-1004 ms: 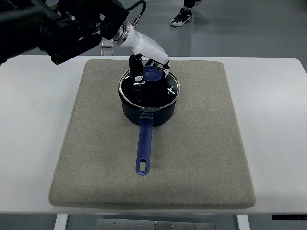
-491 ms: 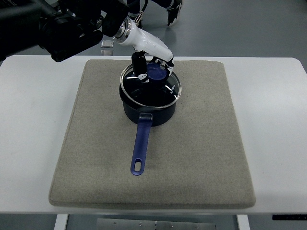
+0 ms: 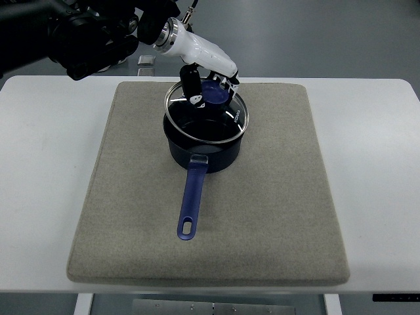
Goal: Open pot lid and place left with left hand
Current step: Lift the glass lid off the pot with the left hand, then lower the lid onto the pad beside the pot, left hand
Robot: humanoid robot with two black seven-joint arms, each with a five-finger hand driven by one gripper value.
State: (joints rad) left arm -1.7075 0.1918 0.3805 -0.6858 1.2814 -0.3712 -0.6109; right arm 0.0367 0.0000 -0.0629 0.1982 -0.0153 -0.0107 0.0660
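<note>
Grey matting point(image 3: 275, 216) covers the white desk point(image 3: 46, 164); on it the pot point(image 3: 203, 147) sits far-centre. Left hand point(image 3: 209, 85) pinches the lid point(image 3: 207, 111) knob, lid tilted clear for carrying left.

One cam only, top view: steep look down from robot's side onto white worktop point(image 3: 39, 164), mid-range; grey floor point(image 3: 328, 33) along far edge.
</note>
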